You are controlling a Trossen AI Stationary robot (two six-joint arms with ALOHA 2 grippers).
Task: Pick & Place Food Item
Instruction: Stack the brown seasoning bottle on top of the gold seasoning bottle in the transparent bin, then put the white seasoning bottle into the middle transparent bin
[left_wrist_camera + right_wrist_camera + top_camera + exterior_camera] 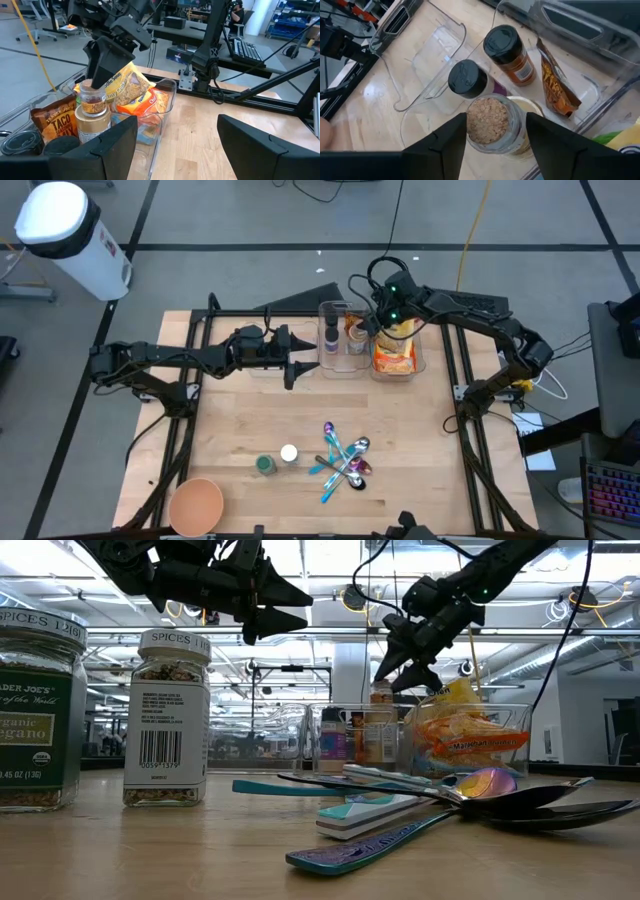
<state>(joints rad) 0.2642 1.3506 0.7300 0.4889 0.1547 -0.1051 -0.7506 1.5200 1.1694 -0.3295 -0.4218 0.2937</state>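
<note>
Spoons (470, 795) fill my low view; my right wrist view shows the right gripper (496, 131) narrowly straddling a lidless glass jar (492, 125) inside the clear bin (600, 95). Left gripper (300, 367) hangs wide.

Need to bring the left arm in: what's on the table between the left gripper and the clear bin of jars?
An empty clear container: in the high view the left gripper, open, hangs just beside the clear bin, with that container under its fingers.

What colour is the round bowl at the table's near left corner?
Peach-orange round bowl; clearest in the high view.
</note>
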